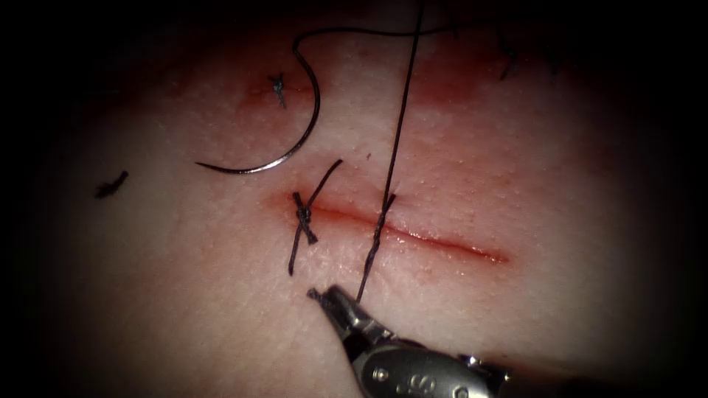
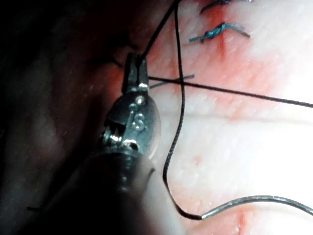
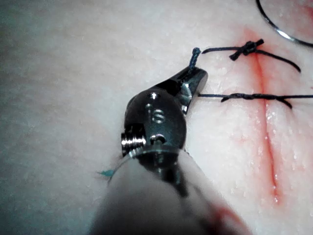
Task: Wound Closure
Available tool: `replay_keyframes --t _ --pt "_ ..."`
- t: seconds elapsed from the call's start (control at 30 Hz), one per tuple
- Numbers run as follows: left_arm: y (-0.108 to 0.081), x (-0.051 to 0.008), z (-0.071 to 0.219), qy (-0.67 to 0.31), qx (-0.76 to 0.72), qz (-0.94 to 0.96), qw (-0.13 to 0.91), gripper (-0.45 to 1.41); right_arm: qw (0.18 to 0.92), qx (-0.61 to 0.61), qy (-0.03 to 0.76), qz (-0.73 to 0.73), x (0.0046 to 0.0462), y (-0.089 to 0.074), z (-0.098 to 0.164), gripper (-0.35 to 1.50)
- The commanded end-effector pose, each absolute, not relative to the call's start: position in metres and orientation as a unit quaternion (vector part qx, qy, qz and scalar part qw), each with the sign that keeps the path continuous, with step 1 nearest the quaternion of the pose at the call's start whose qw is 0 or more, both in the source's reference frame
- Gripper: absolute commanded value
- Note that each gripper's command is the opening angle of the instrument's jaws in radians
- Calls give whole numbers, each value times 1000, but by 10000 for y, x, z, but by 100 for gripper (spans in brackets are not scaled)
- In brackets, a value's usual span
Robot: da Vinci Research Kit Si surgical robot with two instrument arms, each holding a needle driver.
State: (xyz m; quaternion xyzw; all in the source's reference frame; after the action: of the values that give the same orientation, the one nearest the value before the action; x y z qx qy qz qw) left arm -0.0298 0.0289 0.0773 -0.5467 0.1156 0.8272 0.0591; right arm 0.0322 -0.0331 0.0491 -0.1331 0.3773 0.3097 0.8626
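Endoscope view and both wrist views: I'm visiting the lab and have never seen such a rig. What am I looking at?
This is a surgical practice robot: two thin arms stitching pork tissue. The endoscope looks down on the cut, and each wrist camera looks along its own arm. The right gripper is shut on the short end of the thread, which crosses the cut. The left gripper is shut on thread too. One tied stitch sits near the cut's left end. The curved needle lies loose on the tissue above it, held by neither.
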Motion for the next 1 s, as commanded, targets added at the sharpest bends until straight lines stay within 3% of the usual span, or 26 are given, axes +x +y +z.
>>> replay_keyframes --t 0.03,0.4,0.43,0.47,0.53,0.57,0.6,0.73,0.93,1.0 --pt "292 -304 778 115 -548 827 58 -45 863 -131 379 308 331 -340 491 -35" --pt "287 -300 769 106 -553 824 63 -45 857 -131 391 310 331 -337 487 -35" --pt "285 -298 766 105 -553 824 64 -45 854 -126 400 307 331 -333 486 -27" --pt "284 -296 762 105 -555 822 65 -45 852 -120 409 303 331 -330 485 10" --pt "280 -291 751 102 -559 820 69 -45 851 -115 418 298 328 -326 484 39" --pt "276 -284 737 96 -562 818 72 -45 849 -116 424 295 327 -321 484 91" --pt "276 -284 737 96 -562 818 72 -45 849 -116 424 295 327 -321 484 91" --pt "260 -264 696 81 -577 808 85 -45 846 -113 436 287 325 -314 484 126" --pt "227 -242 645 58 -593 798 89 -45 845 -107 438 289 321 -311 479 130" --pt "199 -231 614 45 -599 795 88 -45 841 -102 443 293 312 -302 468 114"
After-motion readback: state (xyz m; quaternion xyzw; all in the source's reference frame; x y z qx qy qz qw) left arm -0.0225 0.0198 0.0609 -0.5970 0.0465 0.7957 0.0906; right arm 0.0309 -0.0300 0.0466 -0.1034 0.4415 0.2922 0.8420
